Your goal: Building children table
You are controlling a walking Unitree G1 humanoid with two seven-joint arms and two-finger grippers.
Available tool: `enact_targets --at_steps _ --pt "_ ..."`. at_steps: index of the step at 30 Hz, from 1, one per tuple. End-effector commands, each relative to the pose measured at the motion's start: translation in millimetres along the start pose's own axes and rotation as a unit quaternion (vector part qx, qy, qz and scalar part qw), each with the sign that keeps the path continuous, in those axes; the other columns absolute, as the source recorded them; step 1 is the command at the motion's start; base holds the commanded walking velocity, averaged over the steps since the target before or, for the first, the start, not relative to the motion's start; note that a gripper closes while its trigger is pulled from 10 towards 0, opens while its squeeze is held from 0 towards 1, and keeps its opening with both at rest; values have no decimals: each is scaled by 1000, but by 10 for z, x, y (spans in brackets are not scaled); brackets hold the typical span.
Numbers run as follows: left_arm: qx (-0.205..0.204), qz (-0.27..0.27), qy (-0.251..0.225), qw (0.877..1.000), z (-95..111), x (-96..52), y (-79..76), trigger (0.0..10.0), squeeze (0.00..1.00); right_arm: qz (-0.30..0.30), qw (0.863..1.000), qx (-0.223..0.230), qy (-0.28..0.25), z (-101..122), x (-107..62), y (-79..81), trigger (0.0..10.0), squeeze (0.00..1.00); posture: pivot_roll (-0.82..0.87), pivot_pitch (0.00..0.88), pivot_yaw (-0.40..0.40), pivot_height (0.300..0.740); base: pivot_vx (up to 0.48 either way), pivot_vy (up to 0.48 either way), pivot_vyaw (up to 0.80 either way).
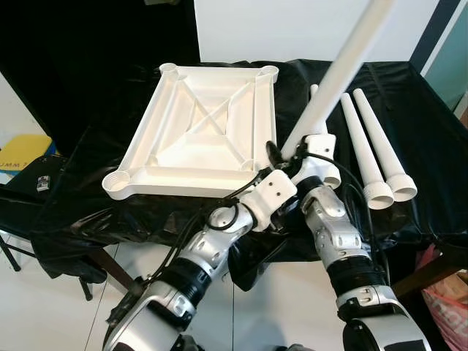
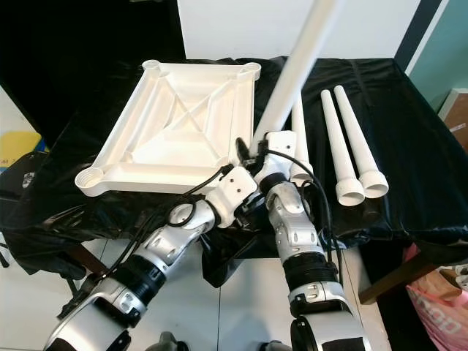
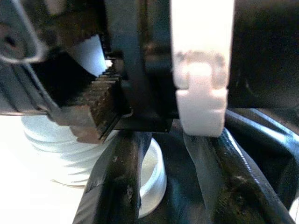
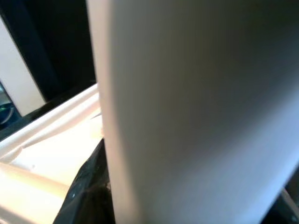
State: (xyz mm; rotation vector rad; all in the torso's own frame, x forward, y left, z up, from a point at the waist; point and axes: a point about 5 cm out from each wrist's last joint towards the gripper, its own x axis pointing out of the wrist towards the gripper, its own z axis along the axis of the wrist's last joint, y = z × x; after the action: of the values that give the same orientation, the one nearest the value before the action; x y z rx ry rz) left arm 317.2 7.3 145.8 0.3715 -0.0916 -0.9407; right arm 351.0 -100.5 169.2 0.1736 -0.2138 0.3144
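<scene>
white plastic tabletop point(image 1: 197, 135) lies upside down on the black-draped table point(image 1: 431, 153), its ribs and corner sockets facing up. right gripper point(image 1: 292, 152) is clamped on a long white leg point(image 1: 344, 69), raised at a slant by the tabletop's near right corner. left gripper point(image 1: 274, 157) sits just beside it — can't tell its fingers. three more legs point(image 1: 369, 146) lie to the right.

White leg point(image 2: 298, 62) raised — tabletop point(image 2: 183, 131) inverted
</scene>
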Motion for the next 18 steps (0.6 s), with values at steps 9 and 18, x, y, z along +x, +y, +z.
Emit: enact_targets --at_steps 9,18 --pt "1 7 46 999 -189 -442 275 10000 0 -27 1000 0 13 -86 29 -84 10000 0 -7 72 -4 740 0 0 0" --pt "9 89 102 991 -268 -520 546 10000 0 -52 997 47 -29 27 78 -145 10000 0 7 74 -22 740 0 0 0"
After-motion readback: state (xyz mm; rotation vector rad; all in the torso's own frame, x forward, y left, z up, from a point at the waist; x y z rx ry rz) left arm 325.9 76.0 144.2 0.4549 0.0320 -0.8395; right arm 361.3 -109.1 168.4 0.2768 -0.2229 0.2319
